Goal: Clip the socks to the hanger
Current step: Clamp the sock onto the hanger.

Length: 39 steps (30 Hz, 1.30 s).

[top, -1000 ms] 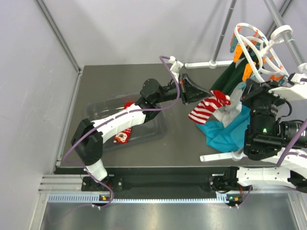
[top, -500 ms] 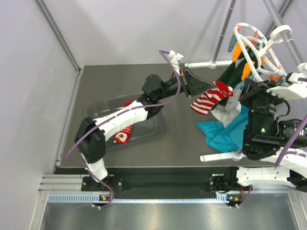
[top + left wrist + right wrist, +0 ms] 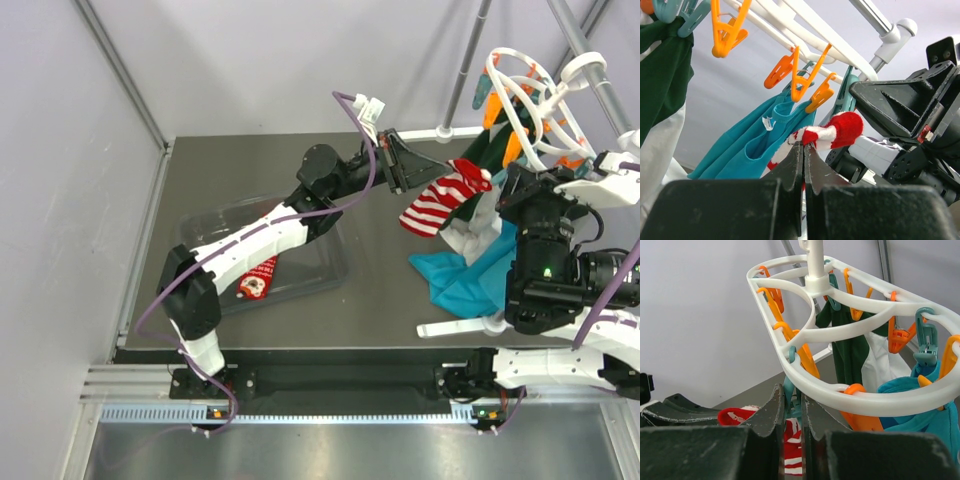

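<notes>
My left gripper (image 3: 437,186) is shut on the cuff of the red-and-white striped sock (image 3: 441,203) and holds it in the air just left of the hanger (image 3: 530,95). In the left wrist view the fingertips (image 3: 803,146) pinch the sock (image 3: 835,131) just below orange pegs (image 3: 799,75). My right gripper (image 3: 791,390) is closed on a teal peg (image 3: 792,396) under the white hanger ring (image 3: 840,325), with the striped sock (image 3: 792,440) below it. The other red sock (image 3: 258,281) lies in the clear bin.
A clear plastic bin (image 3: 335,262) sits at the table's left middle. Teal (image 3: 465,275), dark green (image 3: 485,155) and white cloths hang from the hanger. Grey rack poles (image 3: 468,60) and white rack feet (image 3: 455,327) stand at the right.
My left gripper has carried the striped sock up and to the right, closer to the hanger and the right gripper. The right arm has barely moved.
</notes>
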Available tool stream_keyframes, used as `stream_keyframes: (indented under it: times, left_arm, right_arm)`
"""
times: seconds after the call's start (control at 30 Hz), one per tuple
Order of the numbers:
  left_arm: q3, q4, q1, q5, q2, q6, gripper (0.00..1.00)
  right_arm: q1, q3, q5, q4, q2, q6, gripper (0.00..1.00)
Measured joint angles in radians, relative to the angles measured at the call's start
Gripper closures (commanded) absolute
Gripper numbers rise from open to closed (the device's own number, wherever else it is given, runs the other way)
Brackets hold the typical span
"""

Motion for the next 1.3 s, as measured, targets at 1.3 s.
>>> stream_keyframes:
  times: [1.3]
  left_arm:
    - [0.051, -0.055, -0.015, -0.025, 0.025, -0.048, 1.00]
  right_arm:
    - [0.011, 0.000, 0.000, 0.000, 0.000, 0.003, 1.00]
